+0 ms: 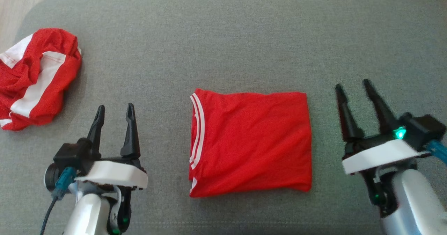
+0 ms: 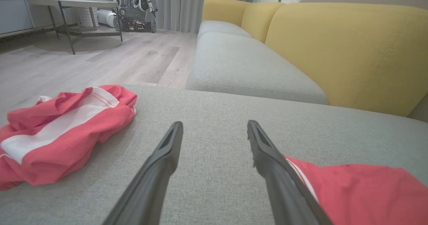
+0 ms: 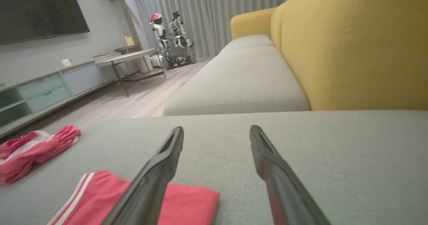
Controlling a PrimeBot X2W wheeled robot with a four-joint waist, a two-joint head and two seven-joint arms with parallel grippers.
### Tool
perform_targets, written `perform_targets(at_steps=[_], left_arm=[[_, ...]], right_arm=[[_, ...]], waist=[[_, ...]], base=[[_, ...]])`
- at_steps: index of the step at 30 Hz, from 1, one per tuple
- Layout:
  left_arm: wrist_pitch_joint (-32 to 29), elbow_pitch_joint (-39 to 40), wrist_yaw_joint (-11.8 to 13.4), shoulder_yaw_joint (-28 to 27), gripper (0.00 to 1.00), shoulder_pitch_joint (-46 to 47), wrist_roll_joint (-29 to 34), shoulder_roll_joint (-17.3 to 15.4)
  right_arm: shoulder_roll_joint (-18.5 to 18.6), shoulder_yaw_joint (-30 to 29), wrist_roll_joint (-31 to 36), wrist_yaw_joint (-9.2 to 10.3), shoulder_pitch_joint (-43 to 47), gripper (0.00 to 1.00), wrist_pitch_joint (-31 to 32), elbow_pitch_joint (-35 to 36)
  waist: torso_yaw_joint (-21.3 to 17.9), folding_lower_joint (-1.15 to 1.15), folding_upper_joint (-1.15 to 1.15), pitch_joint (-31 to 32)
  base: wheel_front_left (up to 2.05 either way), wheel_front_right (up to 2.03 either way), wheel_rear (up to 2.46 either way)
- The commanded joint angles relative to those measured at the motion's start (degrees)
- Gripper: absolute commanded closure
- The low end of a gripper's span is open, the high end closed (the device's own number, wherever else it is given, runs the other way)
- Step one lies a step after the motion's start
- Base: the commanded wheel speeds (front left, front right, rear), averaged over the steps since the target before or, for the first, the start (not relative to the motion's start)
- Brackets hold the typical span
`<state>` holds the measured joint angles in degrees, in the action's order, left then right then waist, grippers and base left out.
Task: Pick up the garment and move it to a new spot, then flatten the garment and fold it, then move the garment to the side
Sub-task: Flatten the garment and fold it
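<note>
The red cloth garment with thin white stripes (image 1: 249, 142) lies folded in a flat, neat square in the middle of the big grey fabric sofa seat (image 1: 223, 29). It sits between the two grippers, and neither one touches it. The left gripper (image 1: 116, 105) is just beside the garment's striped edge. Its two dark fingers are spread apart with nothing in them. The right gripper (image 1: 352, 83) is near the plain edge on the other side, and its fingers are spread wide too, holding nothing. Far off to the left lies a crumpled red and white heap of cloth (image 1: 35, 78). It may be another piece of clothing, but it is too bunched up to tell. Behind the seat stands a yellow sofa back (image 2: 334, 44).
</note>
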<state>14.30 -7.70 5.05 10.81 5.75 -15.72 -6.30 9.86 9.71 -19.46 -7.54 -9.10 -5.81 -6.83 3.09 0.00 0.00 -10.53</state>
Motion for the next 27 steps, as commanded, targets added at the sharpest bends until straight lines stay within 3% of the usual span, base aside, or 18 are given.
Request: perform_targets(at_steps=[1, 15, 27], left_arm=[[0.69, 2.03, 0.29, -2.06, 0.0, 0.75, 0.24, -1.13], [-1.19, 3.67, 0.79, -1.41, 0.0, -3.23, 0.36, -2.98], [-2.87, 4.56, 1.32, -0.91, 0.0, -7.43, -0.15, -4.03]], right_arm=[[-0.71, -1.19, 2.31, 0.05, 0.11, 0.0, 0.58, 3.84], [-5.28, -9.12, 8.8, 0.05, 10.26, 0.0, 4.65, 12.11], [-5.96, -9.83, 11.1, 0.05, 14.5, 0.0, 6.85, 13.67]], waist=[[0.01, 0.0, 0.0, 0.3], [-0.48, 0.0, 0.0, 5.03], [-0.65, 0.0, 0.0, 8.97]], base=[[0.0, 0.0, 0.0], [0.0, 0.0, 0.0], [0.0, 0.0, 0.0]])
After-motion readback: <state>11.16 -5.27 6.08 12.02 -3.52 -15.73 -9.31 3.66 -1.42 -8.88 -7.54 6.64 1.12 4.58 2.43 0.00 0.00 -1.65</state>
